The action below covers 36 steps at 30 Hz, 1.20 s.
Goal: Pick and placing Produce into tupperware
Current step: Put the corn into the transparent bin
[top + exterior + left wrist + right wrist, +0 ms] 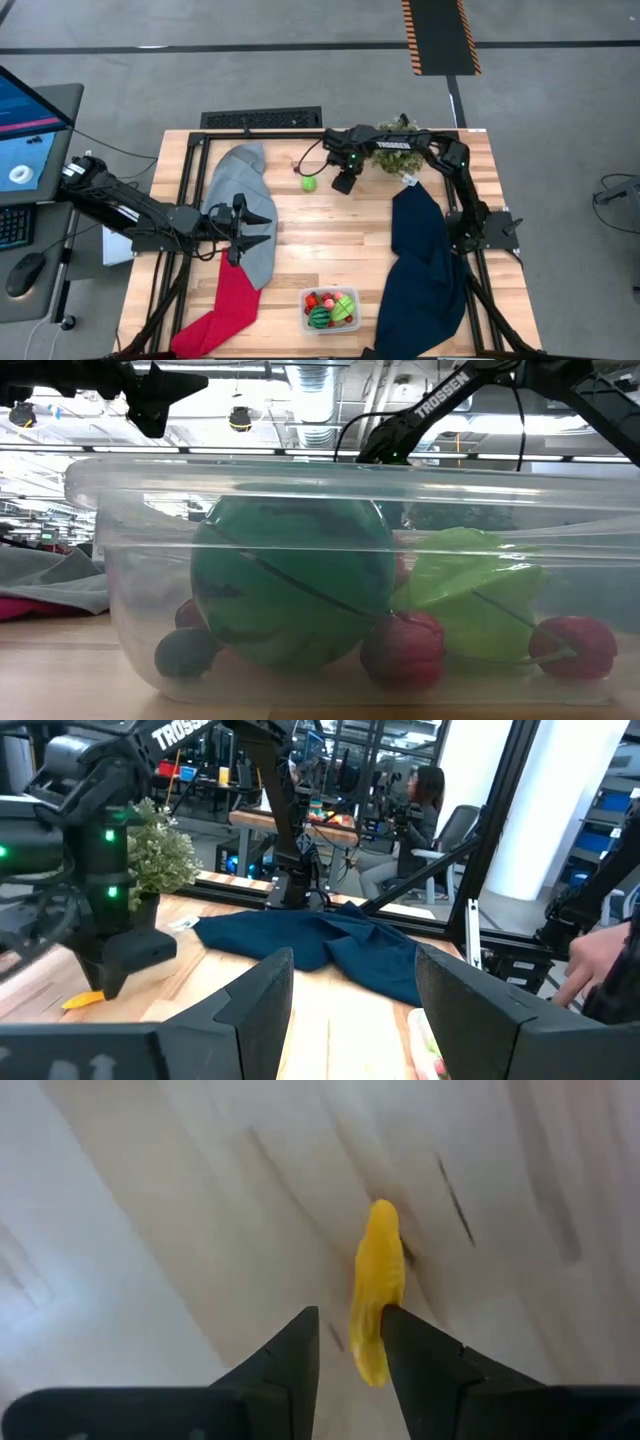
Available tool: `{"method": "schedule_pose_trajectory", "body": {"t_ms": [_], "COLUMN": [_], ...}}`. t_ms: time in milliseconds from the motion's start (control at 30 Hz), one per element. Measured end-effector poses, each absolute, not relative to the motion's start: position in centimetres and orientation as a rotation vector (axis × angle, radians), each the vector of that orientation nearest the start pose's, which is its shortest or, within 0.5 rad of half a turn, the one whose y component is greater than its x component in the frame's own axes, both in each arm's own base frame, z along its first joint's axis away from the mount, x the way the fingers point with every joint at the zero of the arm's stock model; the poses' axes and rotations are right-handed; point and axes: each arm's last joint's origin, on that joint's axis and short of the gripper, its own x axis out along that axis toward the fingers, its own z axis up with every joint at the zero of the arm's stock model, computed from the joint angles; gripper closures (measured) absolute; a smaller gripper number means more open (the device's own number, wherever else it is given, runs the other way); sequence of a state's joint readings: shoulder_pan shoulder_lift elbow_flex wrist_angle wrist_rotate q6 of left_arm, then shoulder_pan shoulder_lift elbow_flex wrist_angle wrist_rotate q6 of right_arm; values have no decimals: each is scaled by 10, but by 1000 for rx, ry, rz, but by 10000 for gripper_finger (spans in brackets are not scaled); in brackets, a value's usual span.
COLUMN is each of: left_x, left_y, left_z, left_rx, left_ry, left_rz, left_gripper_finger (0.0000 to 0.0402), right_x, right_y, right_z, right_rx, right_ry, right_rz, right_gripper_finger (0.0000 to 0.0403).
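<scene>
Yellow produce [377,1285] half hidden between right gripper [350,1342] fingers, contact unclear

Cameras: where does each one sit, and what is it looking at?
High view: above, looking straight down on the table; both arms show, left gripper open, right gripper near the plant.
Low view: at tabletop height, looking through the clear container at the melon ball; arms show overhead.
Left wrist view: looks past its own fingers at the blue cloth and the right arm.
Right wrist view: looks down past its fingers at a yellow toy.
Shared: high and left wrist views both show the plant and the blue cloth.
</scene>
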<state>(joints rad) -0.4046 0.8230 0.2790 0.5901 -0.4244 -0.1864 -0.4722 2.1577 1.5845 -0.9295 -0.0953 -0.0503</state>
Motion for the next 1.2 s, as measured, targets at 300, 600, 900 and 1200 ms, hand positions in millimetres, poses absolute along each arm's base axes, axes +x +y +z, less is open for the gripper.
{"method": "schedule_pose_trajectory", "body": {"t_ms": [300,600,900,1200], "left_x": [166,166,166,166], "left_y": [-58,-58,-58,-59], "left_z": [226,226,225,225], "left_rx": [-205,-205,-213,-220], "left_ry": [-44,-42,-38,-31], "left_rz": [16,16,4,-9], "left_gripper_finger": [200,200,200,200], "right_x": [372,383,399,409], "right_y": [-179,-171,-126,-16], "right_z": [121,142,160,197], "right_rx": [328,315,286,152], "right_ry": [1553,1540,1554,1509], "right_rz": [-248,-228,-199,-105], "right_gripper_finger": [269,379,366,364]}}
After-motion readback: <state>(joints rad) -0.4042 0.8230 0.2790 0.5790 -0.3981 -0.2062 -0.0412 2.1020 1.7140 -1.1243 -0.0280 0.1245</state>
